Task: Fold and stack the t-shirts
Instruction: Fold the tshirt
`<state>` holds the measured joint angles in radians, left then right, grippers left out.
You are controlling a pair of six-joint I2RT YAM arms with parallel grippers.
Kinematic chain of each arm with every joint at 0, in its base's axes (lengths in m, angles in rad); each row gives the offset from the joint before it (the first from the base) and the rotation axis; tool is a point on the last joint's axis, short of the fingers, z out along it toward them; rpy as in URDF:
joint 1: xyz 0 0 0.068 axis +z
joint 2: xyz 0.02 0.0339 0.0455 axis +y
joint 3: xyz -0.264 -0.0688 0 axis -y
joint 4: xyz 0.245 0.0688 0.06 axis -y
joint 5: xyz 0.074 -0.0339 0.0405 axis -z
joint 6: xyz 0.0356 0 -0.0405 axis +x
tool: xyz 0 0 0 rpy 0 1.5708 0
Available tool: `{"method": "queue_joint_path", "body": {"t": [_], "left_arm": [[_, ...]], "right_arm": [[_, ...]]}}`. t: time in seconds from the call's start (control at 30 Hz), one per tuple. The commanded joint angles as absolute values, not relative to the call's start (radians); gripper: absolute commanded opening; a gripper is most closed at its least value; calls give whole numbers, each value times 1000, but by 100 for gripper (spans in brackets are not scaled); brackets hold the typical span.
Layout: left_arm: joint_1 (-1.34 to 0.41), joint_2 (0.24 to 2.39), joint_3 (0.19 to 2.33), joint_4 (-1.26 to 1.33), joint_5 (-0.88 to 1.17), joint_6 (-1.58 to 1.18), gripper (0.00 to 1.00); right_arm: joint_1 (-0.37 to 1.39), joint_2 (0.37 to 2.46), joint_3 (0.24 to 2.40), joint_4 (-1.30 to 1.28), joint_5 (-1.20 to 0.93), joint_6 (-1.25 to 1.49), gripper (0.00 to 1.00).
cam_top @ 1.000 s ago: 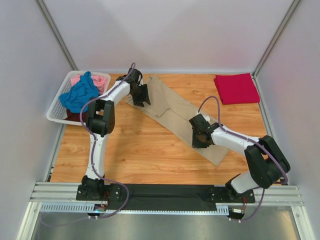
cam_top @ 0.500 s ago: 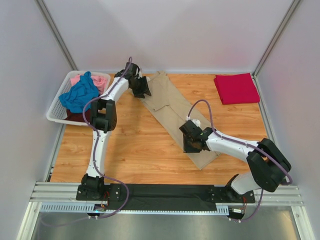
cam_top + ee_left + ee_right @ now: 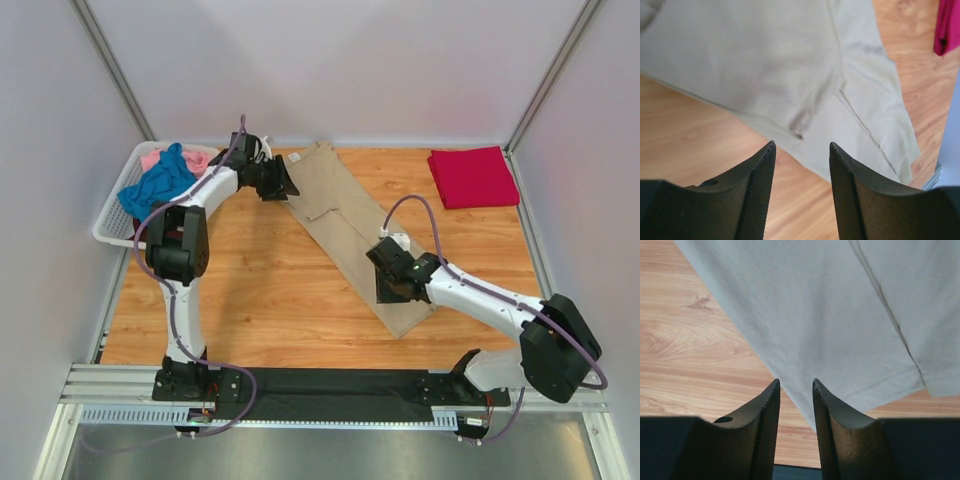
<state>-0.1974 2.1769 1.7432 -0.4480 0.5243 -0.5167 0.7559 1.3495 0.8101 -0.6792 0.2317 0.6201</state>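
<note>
The tan t-shirt (image 3: 345, 215) lies as a long folded strip, slanting from the back middle toward the front right of the wooden table. It also shows in the left wrist view (image 3: 765, 60) and the right wrist view (image 3: 815, 300). My left gripper (image 3: 285, 182) (image 3: 801, 145) is open and empty, just above the strip's upper left edge. My right gripper (image 3: 385, 290) (image 3: 795, 382) is open with a narrow gap, over the strip's lower left hem corner. The crimson red t-shirt (image 3: 473, 176) lies folded at the back right. The blue t-shirt (image 3: 158, 188), pink t-shirt (image 3: 200, 160) and dark t-shirt (image 3: 150, 232) lie crumpled in the basket.
The white lattice basket (image 3: 105, 228) stands at the table's back left edge. White walls enclose the table on three sides. A black strip and metal rail run along the near edge by the arm bases. The red shirt's edge (image 3: 947, 25) shows in the left wrist view.
The tan shirt is still a narrow folded strip. The right gripper rose a little over the lower end. The left gripper rose off the upper edge.
</note>
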Motion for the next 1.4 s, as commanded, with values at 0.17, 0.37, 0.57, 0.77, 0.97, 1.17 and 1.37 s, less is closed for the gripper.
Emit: {"method": "queue_joint_path", "body": {"t": [0.17, 0.37, 0.57, 0.77, 0.97, 1.17, 1.37], "left_arm": [[-403, 1847, 1458, -410, 414, -511, 51], [-600, 1793, 1313, -307, 388, -653, 48], [-756, 1896, 1420, -324, 374, -692, 45], [-831, 2026, 1457, -279, 394, -767, 41], [-880, 2133, 1577, -349, 368, -769, 29], [-902, 2157, 1623, -558, 285, -746, 23], [-902, 2097, 1531, -623, 207, -718, 25]], "right_arm": [[732, 1166, 954, -848, 371, 649, 32], [706, 1024, 1058, -946, 417, 623, 30], [704, 879, 1075, -991, 439, 614, 29], [704, 787, 1023, -1008, 405, 630, 29], [704, 723, 1022, -1029, 428, 623, 29], [704, 704, 1031, -1042, 434, 615, 30], [703, 704, 1026, -1035, 436, 618, 31]]}}
